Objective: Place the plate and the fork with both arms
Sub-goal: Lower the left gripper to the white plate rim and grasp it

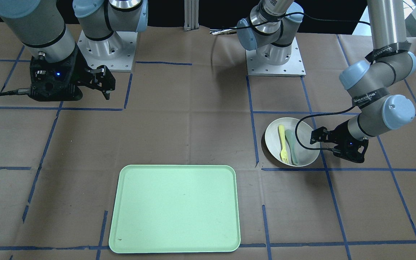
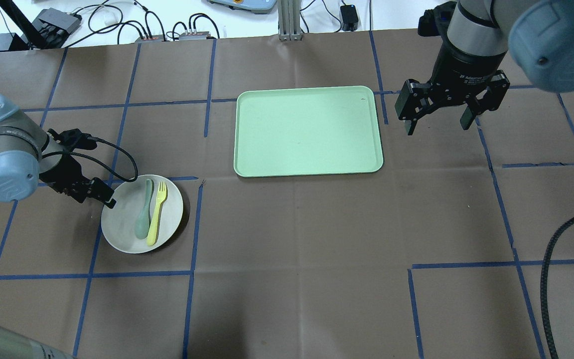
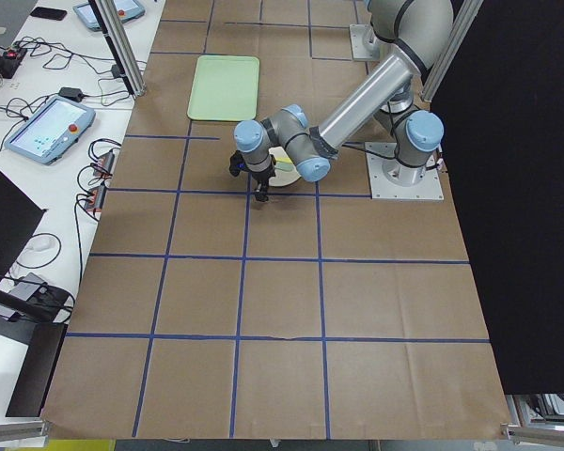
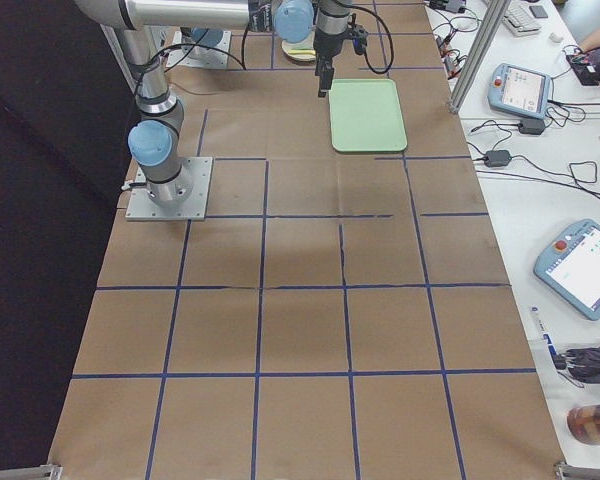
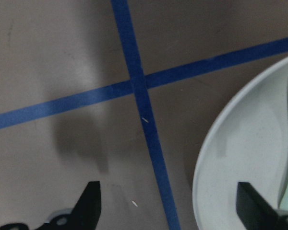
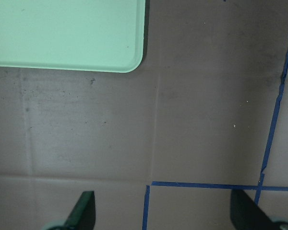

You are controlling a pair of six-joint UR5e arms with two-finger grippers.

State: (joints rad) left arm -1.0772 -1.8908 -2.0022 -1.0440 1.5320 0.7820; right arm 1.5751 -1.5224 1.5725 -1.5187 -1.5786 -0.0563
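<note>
- Bench [image 2: 292, 249]: brown paper with a blue tape grid. It carries everything below.
- Left arm [image 2: 3, 159]: reaches low to the plate's outer edge.
- Right arm [image 2: 476, 45]: raised well above the bench, beside the tray's corner and far from the plate.
- Tray [image 2: 309, 130]: light green, rectangular, nothing on it. Judged to be the drop-off.
- Plate [image 2: 122, 227]: off-white, flat on the bench on the robot's left, well apart from the tray. Not lifted.
- Left gripper [image 2: 100, 195]: jaws spread and straddling the plate's rim, one inside and one outside per the wrist view. Not pinching yet.
- Right gripper [image 2: 438, 122]: jaws spread wide, holding nothing.
- Spoon [image 2: 143, 212]: grey-green, lying in the plate, just beside the fork.
- Fork [image 2: 157, 212]: pale yellow, lying loose in the plate, tines towards the far edge.
- Risk 1: a one-sided pinch on a thin rim may let the plate tilt or slip, and the loose cutlery would slide off.
- Risk 2: a jaw pressing down on the rim could tip the plate up.
- Risk 3: the fork and spoon lie so close that a grab may take the wrong one or both.
- Risk 4: the right arm reaching over for the fork could crowd the left arm.
</note>
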